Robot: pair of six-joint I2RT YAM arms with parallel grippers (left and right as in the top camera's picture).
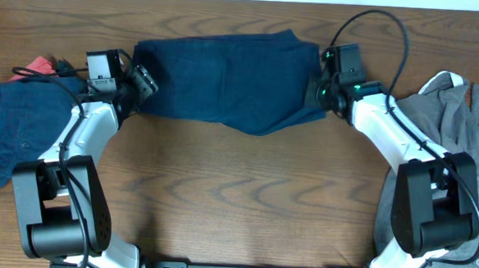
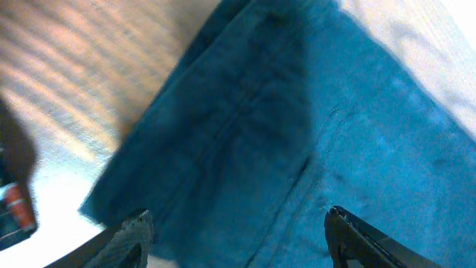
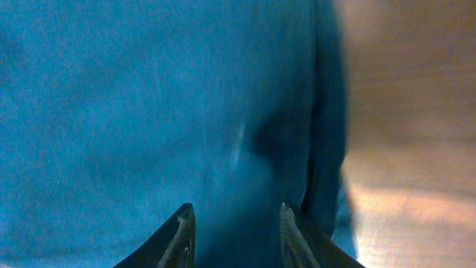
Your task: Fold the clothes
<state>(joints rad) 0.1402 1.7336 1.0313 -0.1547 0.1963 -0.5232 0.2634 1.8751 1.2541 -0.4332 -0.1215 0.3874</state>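
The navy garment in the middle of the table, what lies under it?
Around the navy garment only the wooden table shows, so it seems to lie directly on the wood. Its fabric covers whatever is beneath the middle; that cannot be seen.

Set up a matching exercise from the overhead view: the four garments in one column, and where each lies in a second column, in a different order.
Garments
1. spread navy garment
2. crumpled navy garment
3. grey garment
4. red garment

Places
A. at the right edge of the table
B. far left, only a small bit showing beyond the crumpled navy one
C. in the far middle, laid out flat
D. at the left edge, bunched up

Pairs: 1-C, 2-D, 3-A, 4-B
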